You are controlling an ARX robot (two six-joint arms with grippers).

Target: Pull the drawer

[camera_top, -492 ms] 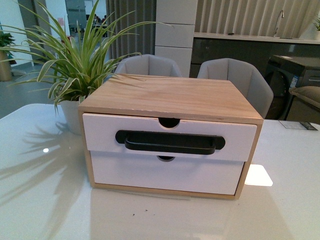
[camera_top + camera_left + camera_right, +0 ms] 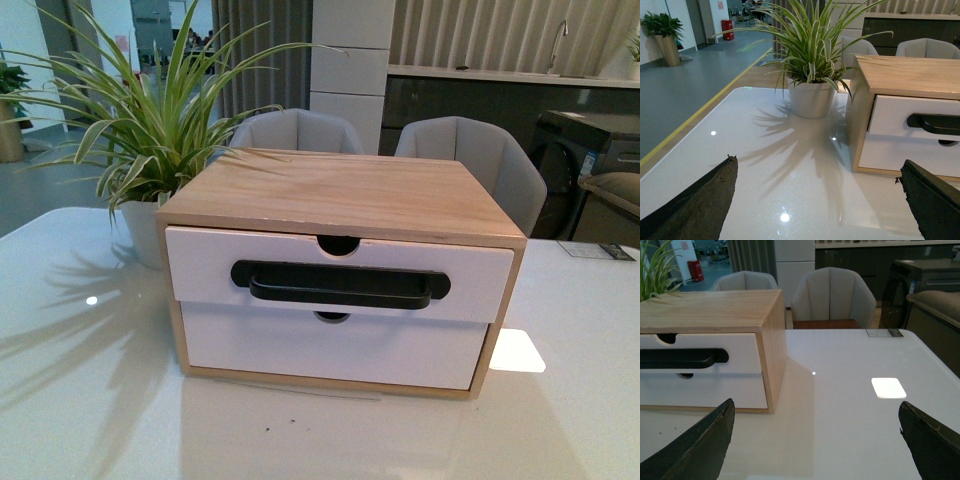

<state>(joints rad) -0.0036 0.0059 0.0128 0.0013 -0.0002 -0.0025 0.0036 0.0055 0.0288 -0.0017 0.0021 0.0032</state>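
Both the left gripper (image 2: 816, 165) and right gripper (image 2: 816, 405) gape wide, clear of the drawer (image 2: 200, 265), which has not moved.

Neither of my arms reaches into the front view. My left gripper (image 2: 818, 161) points ahead toward about 12 o'clock, its two dark fingers (image 2: 700, 200) spread wide apart and gripping nothing. My right gripper (image 2: 816, 403) is posed alike, also aimed near 12 o'clock, its fingers (image 2: 935, 445) parted just as widely and likewise gripping nothing. On each side only the tapering tips and inner edges of the fingers show; my wrists and arm links are out of sight. Each gripper sits level, not rolled to either side.
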